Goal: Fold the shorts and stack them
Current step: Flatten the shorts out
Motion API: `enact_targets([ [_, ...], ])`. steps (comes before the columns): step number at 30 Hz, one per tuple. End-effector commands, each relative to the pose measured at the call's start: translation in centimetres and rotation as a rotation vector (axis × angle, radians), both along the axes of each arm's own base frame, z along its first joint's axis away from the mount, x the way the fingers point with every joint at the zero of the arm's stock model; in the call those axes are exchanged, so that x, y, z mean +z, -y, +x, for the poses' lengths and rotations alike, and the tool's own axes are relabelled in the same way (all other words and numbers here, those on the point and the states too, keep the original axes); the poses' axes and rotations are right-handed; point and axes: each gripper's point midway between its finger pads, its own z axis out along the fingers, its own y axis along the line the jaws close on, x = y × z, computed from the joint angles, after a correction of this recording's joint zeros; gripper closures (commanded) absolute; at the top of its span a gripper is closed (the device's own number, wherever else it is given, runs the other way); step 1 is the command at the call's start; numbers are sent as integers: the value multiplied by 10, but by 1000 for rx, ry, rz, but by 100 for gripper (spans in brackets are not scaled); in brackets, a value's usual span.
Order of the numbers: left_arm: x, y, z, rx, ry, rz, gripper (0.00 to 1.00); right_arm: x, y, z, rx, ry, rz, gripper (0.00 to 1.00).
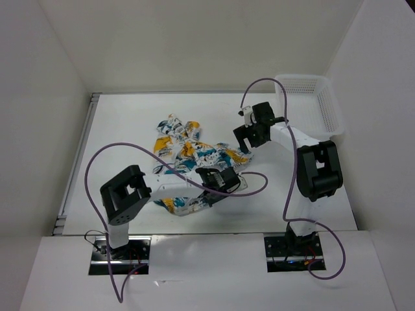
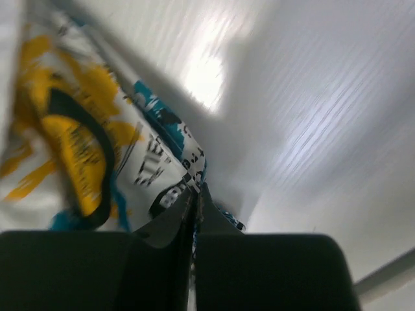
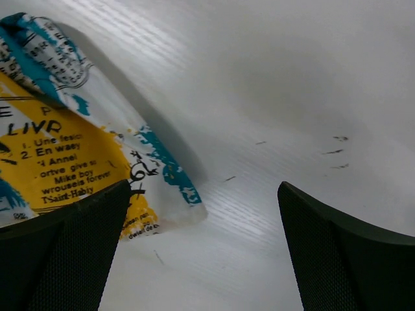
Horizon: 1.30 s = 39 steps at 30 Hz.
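The shorts (image 1: 188,152) lie crumpled in the middle of the white table, white with a teal, yellow and black print. My left gripper (image 1: 219,183) is at their near right edge and is shut on a fold of the fabric. In the left wrist view the jaws (image 2: 194,194) are pressed together with the printed cloth (image 2: 84,142) pinched at the tips. My right gripper (image 1: 246,144) is open, just above the table at the shorts' right corner. In the right wrist view that corner (image 3: 97,155) lies by the left finger (image 3: 65,253), with its tip reaching into the gap between the fingers.
A white plastic mesh basket (image 1: 324,107) stands at the back right corner of the table, behind the right arm. Purple cables loop over both arms. White walls enclose the table on the left, back and right.
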Motion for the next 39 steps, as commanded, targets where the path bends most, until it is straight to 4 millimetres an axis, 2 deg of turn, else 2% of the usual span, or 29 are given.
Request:
enact_targets([
  [1,70,-10,21,56,106,-66,100,3,-19,-9,85,-10,21,1],
  [2,85,-18,24,74,113,-59,100,12,-21,-5,76,12,33,1],
  [3,101,-27,40,123,143,-76,100,29,-24,5,68,52,49,1],
  [4,138,-28,61,172,211,-137,100,35,-23,10,51,69,47,1],
  [6,187,-45,97,272,262,-238,100,59,-26,24,36,130,61,1],
  [7,217,-40,102,268,263,-327,100,66,-27,28,36,147,65,1],
  [8,276,-35,112,272,330,-437,100,71,-30,31,32,154,84,1],
  [9,305,-34,116,270,362,-499,100,78,-31,34,23,163,95,1],
  [11,356,-27,110,225,380,-616,100,92,-37,37,30,186,132,1],
  [12,404,-22,106,191,428,-721,100,93,-38,36,22,183,138,1],
  [14,434,-13,91,112,407,-807,100,106,-39,34,31,202,153,1],
  [15,469,-16,82,83,449,-881,100,108,-39,32,31,201,152,1],
  [18,502,-12,67,39,490,-956,100,132,-33,32,12,261,143,1],
  [19,513,-12,63,35,510,-978,100,147,-23,32,-11,297,143,1],
  [22,521,-26,75,116,580,-964,100,198,5,42,-98,423,166,1],
  [23,516,-32,85,176,613,-933,100,219,34,50,-171,470,172,1],
  [24,513,-34,92,206,630,-918,100,233,49,53,-229,498,212,1],
  [25,510,-38,97,239,647,-900,100,257,83,55,-300,550,231,1],
  [26,496,-40,111,295,666,-849,100,261,87,54,-292,541,272,3],
  [29,476,-64,140,412,709,-761,100,273,95,32,-259,557,277,4],
  [31,449,-77,160,483,709,-663,100,255,79,16,-181,521,244,4],
  [32,440,-91,168,512,699,-627,100,255,61,2,-123,518,237,4],
  [33,426,-97,177,533,684,-587,100,236,52,-8,-57,481,204,4],
  [34,416,-102,183,541,666,-566,100,228,45,-17,-18,463,186,4],
  [35,386,-115,198,574,624,-498,100,223,32,-32,42,434,185,4],
  [36,372,-119,202,575,592,-482,100,206,29,-41,85,400,164,4],
  [37,354,-124,209,585,556,-453,100,196,28,-45,101,373,159,4],
  [38,327,-142,217,618,507,-404,100,192,26,-51,123,365,147,4],
  [39,313,-145,218,613,464,-400,100,180,25,-56,152,350,111,4],
])
